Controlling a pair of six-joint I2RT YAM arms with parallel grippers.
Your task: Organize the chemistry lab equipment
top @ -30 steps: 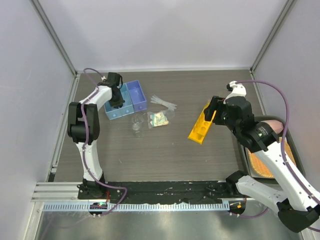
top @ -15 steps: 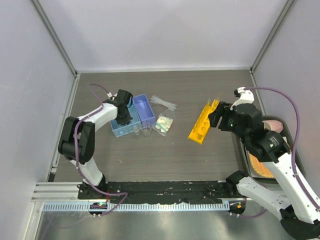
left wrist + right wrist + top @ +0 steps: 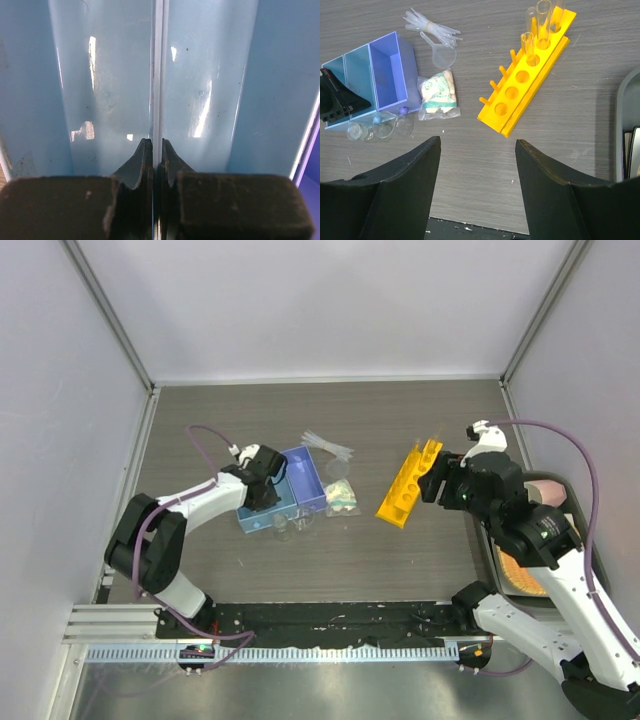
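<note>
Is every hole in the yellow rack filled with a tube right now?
No, the yellow rack holds tubes only at one end, and the holes toward its other end are empty.

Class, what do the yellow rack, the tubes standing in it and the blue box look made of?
Rack: opaque yellow plastic, probably; smooth moulded pegs and holes.
Tubes: clear glass or plastic; see-through, which one is unclear.
Box: glossy blue plastic, likely; bright reflections on its walls.

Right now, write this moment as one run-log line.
left gripper: shut on blue box wall | right gripper: open, empty | yellow rack: holds tubes
</note>
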